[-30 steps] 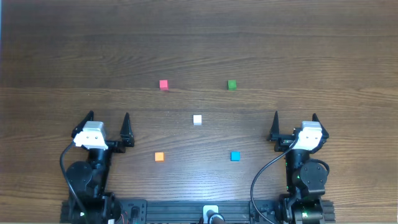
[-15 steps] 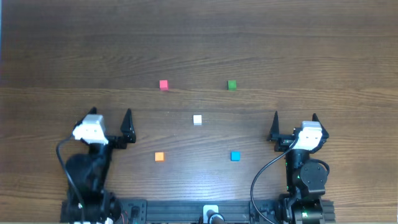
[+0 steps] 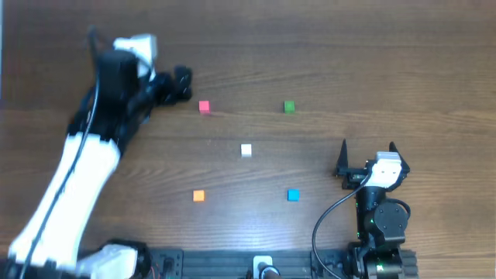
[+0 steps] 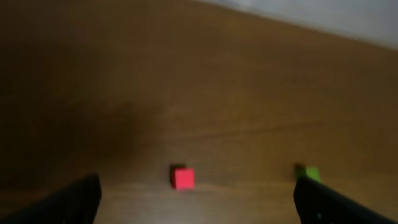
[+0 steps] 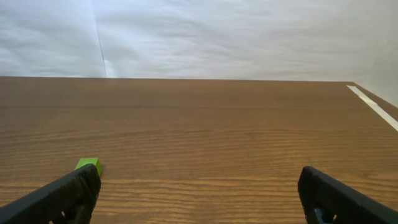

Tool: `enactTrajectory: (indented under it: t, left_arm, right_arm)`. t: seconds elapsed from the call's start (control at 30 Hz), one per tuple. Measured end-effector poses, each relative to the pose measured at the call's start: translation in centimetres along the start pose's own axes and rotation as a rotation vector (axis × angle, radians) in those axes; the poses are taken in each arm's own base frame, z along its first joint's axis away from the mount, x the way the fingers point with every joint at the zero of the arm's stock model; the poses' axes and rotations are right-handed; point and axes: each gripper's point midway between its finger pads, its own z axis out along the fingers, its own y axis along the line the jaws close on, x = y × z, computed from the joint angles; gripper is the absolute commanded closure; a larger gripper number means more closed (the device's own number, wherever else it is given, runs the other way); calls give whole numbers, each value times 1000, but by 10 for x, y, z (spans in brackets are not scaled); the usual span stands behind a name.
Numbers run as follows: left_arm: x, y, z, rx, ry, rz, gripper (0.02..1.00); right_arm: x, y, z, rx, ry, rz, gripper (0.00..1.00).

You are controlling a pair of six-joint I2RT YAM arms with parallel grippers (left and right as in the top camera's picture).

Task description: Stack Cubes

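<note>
Left gripper (image 3: 180, 84), swung up from its earlier rest pose, jaws wide and empty, short of pink cube (image 3: 204, 105). Right gripper (image 3: 366, 155) unmoved, likewise wide and empty. Green cube (image 3: 288, 106), white cube (image 3: 246, 149), orange cube (image 3: 198, 195), blue cube (image 3: 293, 194) apart on table (image 3: 349, 46), unshifted.

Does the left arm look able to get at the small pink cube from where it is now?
Probably yes: the left gripper hangs open high above the table, short of the small pink cube, with nothing but bare wooden table between them.
</note>
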Motion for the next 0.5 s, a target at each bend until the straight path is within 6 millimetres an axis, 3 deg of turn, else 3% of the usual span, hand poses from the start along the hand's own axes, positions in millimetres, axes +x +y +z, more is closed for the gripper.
enactTrajectory:
  t: [0.13,0.3,0.5]
  left_arm:
    - [-3,-11,42,-48,157,-21,20]
    - [14,-20,85,-99,286,-17,18]
    - [58,-12,122,-163,432,-34,40]
  right_arm:
    - [0,0,0,0,0,1,7]
    - [0,0,0,0,0,0,9]
    - [0,0,0,0,0,1,9]
